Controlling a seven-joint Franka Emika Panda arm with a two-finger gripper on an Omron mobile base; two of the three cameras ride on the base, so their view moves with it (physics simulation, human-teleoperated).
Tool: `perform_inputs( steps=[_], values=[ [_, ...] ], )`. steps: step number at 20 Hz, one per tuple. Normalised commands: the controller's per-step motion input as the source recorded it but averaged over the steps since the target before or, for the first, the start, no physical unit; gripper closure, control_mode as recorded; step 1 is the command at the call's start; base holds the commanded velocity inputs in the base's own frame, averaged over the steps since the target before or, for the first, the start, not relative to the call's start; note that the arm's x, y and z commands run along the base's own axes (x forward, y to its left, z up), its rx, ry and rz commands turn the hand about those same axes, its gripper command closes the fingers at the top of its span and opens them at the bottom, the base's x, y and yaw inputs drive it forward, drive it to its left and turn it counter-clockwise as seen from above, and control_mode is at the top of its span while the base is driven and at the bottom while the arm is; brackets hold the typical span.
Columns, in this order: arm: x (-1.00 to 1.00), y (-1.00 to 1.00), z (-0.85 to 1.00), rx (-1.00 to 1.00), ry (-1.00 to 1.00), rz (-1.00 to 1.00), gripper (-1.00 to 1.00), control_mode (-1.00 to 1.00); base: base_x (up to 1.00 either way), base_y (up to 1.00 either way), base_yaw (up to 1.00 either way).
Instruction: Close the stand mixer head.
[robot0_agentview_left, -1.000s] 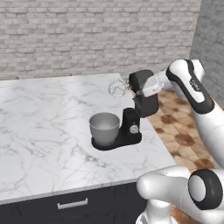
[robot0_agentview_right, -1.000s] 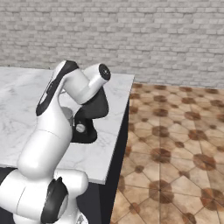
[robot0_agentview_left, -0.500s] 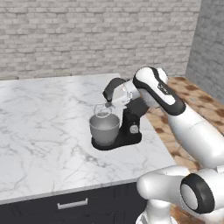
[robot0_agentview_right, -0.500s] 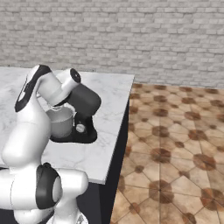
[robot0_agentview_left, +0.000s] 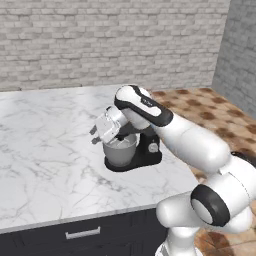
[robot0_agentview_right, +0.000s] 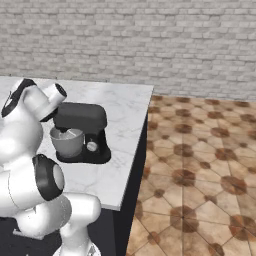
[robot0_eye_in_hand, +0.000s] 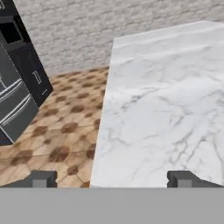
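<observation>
Since half a second ago the head (robot0_agentview_right: 80, 116) has come down from a slight tilt and now lies level over the bowl (robot0_agentview_right: 66, 141), at left centre of the right base picture; the arm has swung on toward the left of the mixer, and the claw (robot0_agentview_left: 95, 137) now sits just left of the bowl's rim at the middle of the left base picture. From the left base camera the head is mostly hidden behind the white wrist, with only a dark strip showing above the bowl (robot0_agentview_left: 120, 150). The mixer's black post (robot0_agentview_left: 151, 145) and base stand on the marble counter (robot0_agentview_left: 45, 150), near its right edge. The claw (robot0_eye_in_hand: 111, 179) holds nothing; in the hand picture its two dark tips stand wide apart near the bottom corners, with bare counter (robot0_eye_in_hand: 166, 109) between them. Patterned floor (robot0_eye_in_hand: 61, 127) fills the left of that picture, with dark cabinets (robot0_eye_in_hand: 17, 70) at upper left and a brick wall (robot0_eye_in_hand: 87, 30) along the top.
</observation>
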Motion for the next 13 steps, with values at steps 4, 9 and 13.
perform_inputs(
  steps=[4, 9, 13],
  values=[
    [-0.09, 0.89, 1.00, -0.32, 0.00, 0.42, -1.00, -1.00, 0.00, 0.00, 0.00],
    [0.00, 0.25, 0.97, -0.48, 0.01, 0.24, -1.00, -1.00, 0.00, 0.00, 0.00],
    [-0.16, 0.00, 0.20, -0.51, 0.05, -0.03, -1.00, -1.00, 0.00, 0.00, 0.00]
  ],
)
